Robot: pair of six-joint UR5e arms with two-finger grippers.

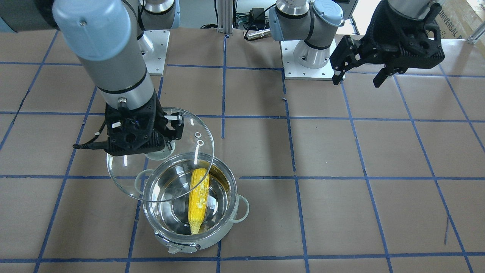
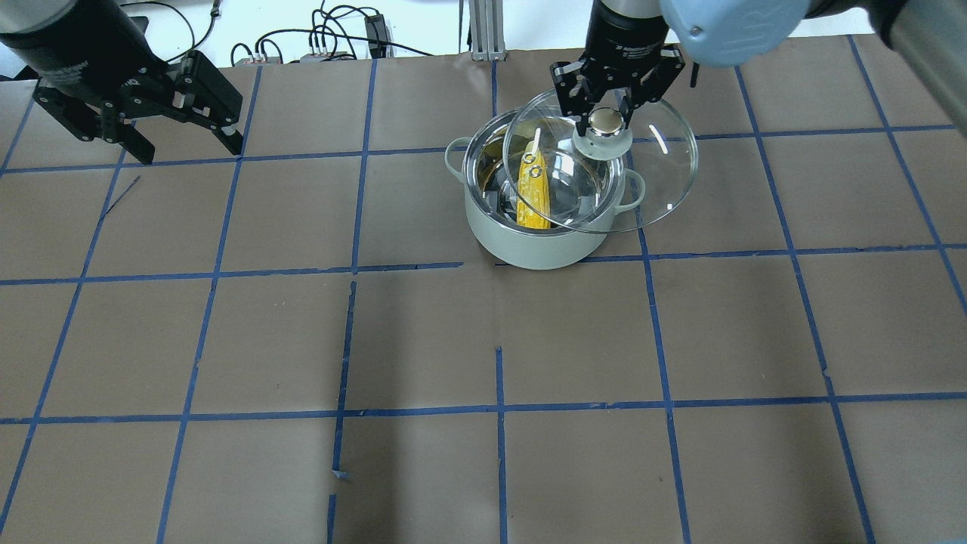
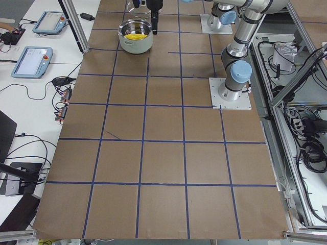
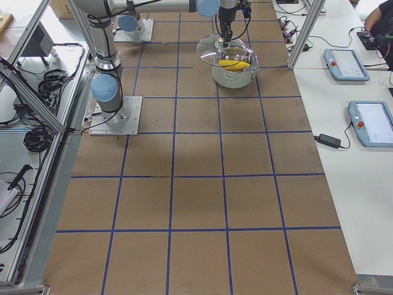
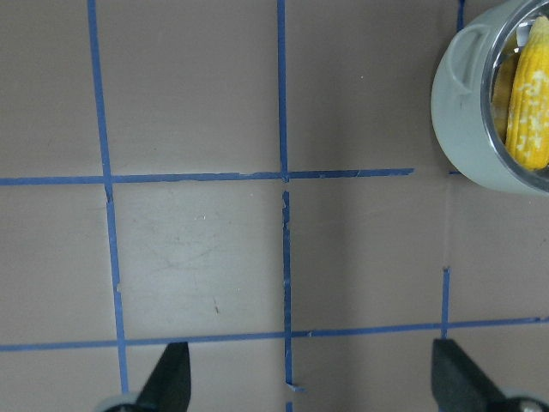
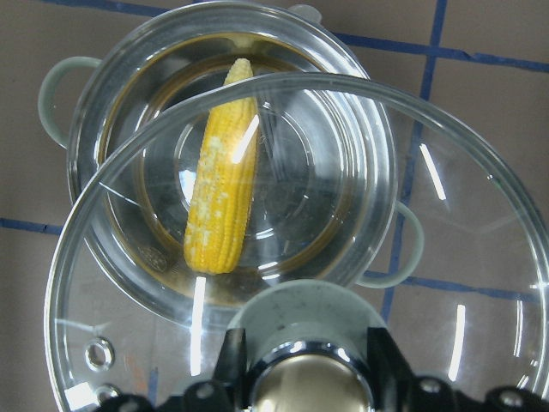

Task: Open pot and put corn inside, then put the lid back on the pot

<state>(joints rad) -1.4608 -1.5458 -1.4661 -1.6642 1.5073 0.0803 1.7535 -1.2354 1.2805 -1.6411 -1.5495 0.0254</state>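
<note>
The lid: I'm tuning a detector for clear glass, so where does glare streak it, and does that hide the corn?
Right wrist view: short white streaks cross the lid, yet the corn shows plainly through it. Front-facing view: a few thin streaks, rim outline distinct. Overhead view: a couple of small streaks.

The brown, blue-taped table (image 2: pixel 423 340) carries the pot (image 2: pixel 529 242), seemingly straddling a tape line.

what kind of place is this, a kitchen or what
Most likely a robotics lab or test cell, not a kitchen. Two robot arms are bolted to a table covered in brown paper with a blue tape grid, and teach pendants lie on the side benches.
</note>
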